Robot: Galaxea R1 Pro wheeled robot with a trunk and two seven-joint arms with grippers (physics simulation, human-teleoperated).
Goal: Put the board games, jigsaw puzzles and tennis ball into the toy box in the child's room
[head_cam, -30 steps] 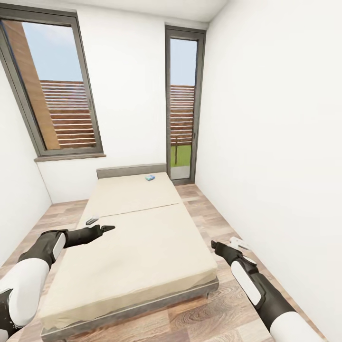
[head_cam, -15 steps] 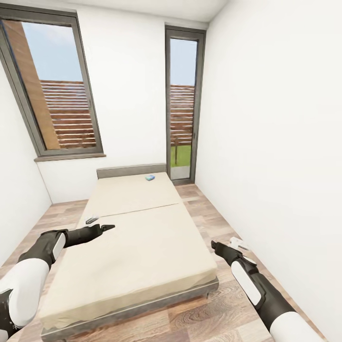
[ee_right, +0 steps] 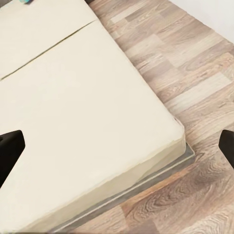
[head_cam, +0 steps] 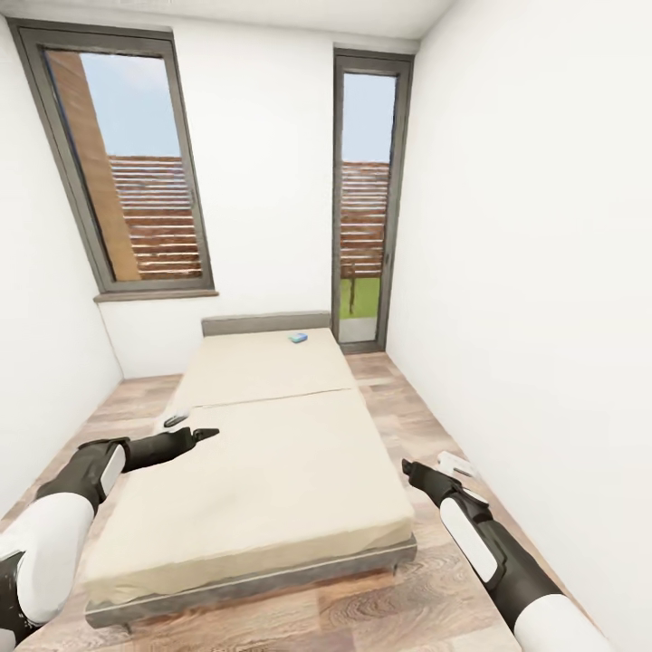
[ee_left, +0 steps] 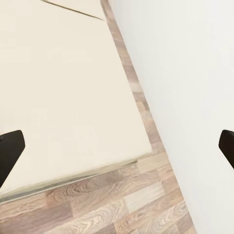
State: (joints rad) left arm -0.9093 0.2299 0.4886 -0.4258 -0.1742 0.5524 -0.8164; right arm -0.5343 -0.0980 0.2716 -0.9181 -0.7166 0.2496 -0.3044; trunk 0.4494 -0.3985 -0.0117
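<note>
The view has swung slightly; the bed (head_cam: pixel 263 453) sits nearer centre, a blue board game (head_cam: pixel 298 338) at its headboard end, both grippers' fingers wide, empty.

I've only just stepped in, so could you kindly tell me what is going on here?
The robot stands at the foot of the bed in a narrow white-walled room, both arms held out in front. The left claw hangs over the mattress's near left part and the right claw sits off the bed's right corner; both are open and empty. One small blue board game lies far off near the headboard. Nothing has been picked up yet.
</note>
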